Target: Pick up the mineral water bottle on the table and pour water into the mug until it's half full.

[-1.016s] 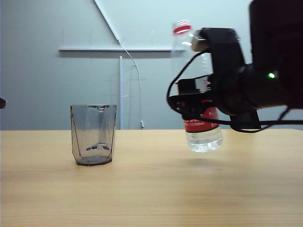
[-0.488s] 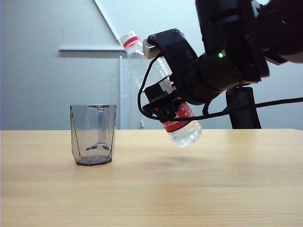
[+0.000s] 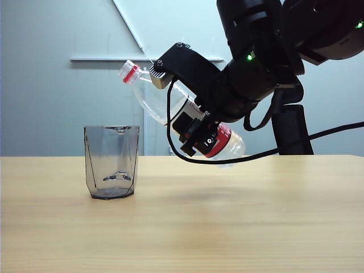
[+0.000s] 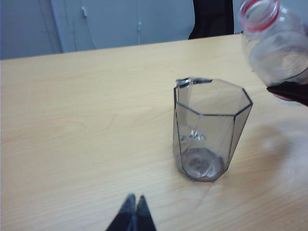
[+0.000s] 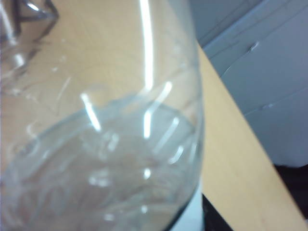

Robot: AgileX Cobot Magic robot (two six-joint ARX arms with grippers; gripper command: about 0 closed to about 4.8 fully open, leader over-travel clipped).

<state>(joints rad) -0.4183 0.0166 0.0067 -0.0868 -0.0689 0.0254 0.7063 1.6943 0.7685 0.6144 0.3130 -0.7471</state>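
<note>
Exterior view showed the right gripper (image 3: 196,122) clenched around the mineral water bottle (image 3: 170,108), which was held in the air and tilted steeply, with its open red-ringed neck pointing toward the mug (image 3: 112,162). The mug stood upright on the table (image 3: 239,227), a little to the side of the neck and below it, and looked empty. The water (image 5: 96,178) lay low in the bottle's body, not yet at the neck.

I judged that the main risk was spilling: the mouth was not clearly over the rim, so a further tilt from there could send the stream onto the table beside the mug. A fast tilt could also make the water gush and overshoot the half-full level.

Left wrist view showed the left gripper (image 4: 133,214) with its fingertips pressed together, holding nothing, low on the near side of the mug.

Much was hard to read. The right wrist picture was almost filled by the blurred bottle wall, and the black arm hid most of the label.
</note>
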